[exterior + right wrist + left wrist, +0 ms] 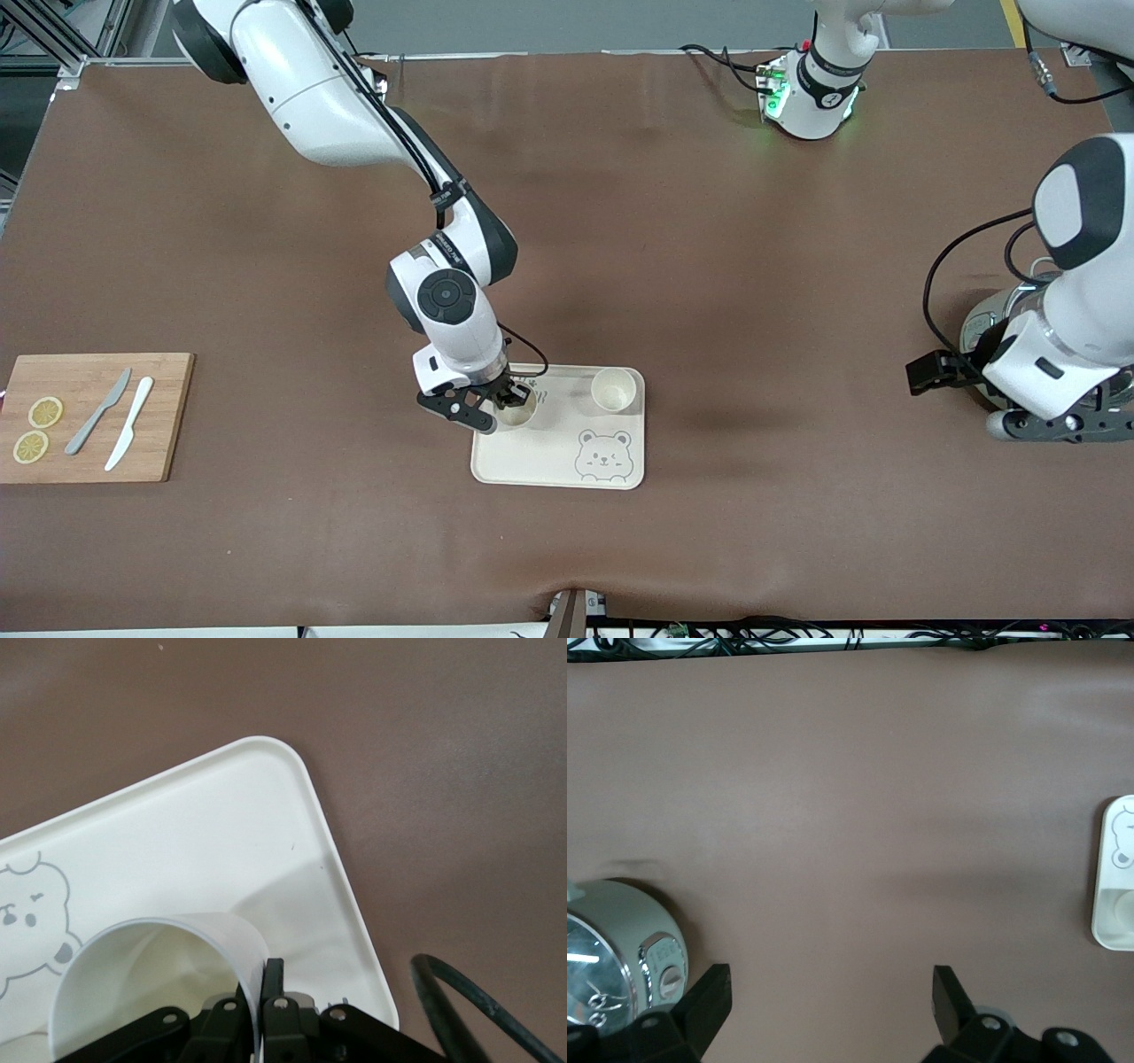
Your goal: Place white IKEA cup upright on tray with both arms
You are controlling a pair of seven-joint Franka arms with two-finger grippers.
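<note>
Cup rim pinched by right pincer; front view shows this too.

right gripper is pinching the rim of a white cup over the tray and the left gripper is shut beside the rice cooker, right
Not quite: the left gripper is open. The left wrist view shows its two fingers spread wide apart with bare table between them, near the rice cooker. The rest holds: the right gripper is shut on the rim of a white cup over the tray.

Cream-white tray – grey winking bear; 2 white cups, brown table, perhaps lemon-yellow slices.
</note>
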